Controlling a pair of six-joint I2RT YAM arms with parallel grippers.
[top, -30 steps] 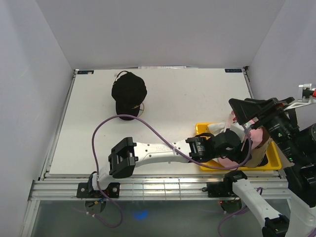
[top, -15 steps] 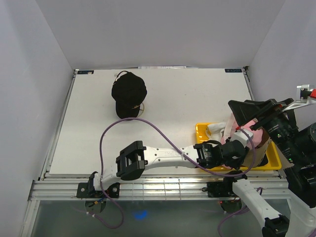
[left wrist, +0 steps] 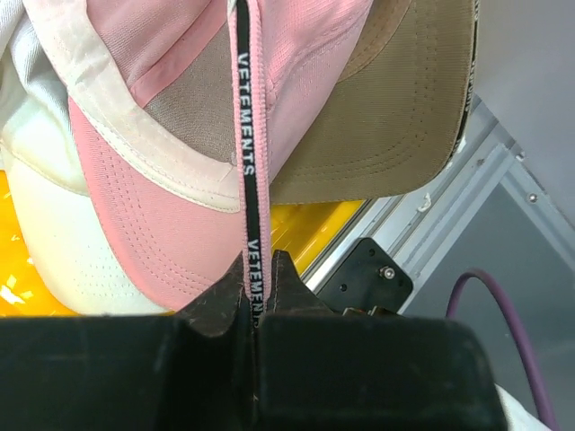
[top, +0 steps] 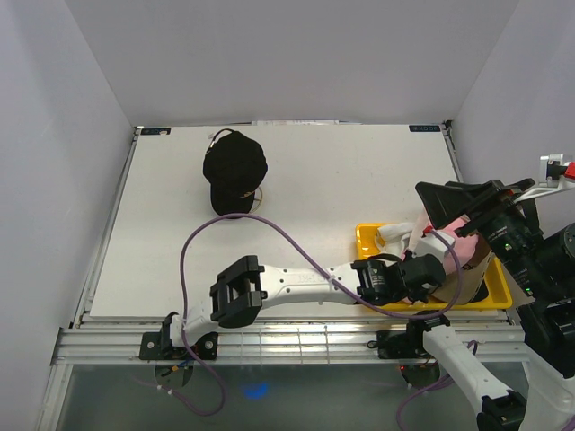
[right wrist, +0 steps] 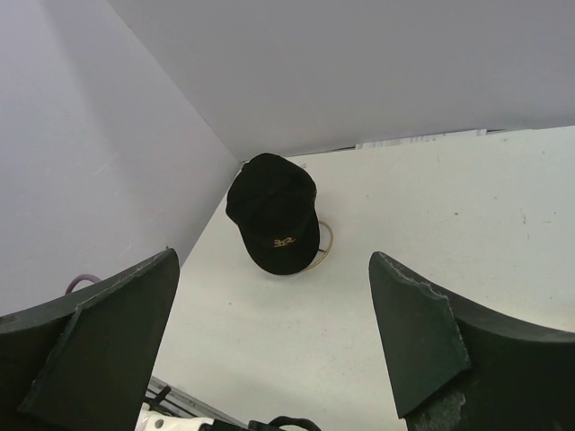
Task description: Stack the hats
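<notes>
Surface (top: 341, 180) carries a black cap (top: 234, 169) at far left, well apart from the yellow tray (top: 367, 241) at near right, where the pink cap (left wrist: 135, 233), tan cap (left wrist: 395, 117) and white cap (left wrist: 54, 242) lie heaped and touching. Caps judged light, soft in the crown and stiffer at the brim, so likely to sag and drag neighbours when lifted. Left gripper (left wrist: 258, 287): jaws pinched tight on the pink cap's thin black lettered strap (left wrist: 247, 135), a slim hold, brim probably firmer; right gripper (right wrist: 269, 305): jaws wide, holding nothing.

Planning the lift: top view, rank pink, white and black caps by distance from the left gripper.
1. pink cap, strap clamped in the left gripper.
2. white cap, in the yellow tray, just left.
3. black cap, far back left.
</notes>
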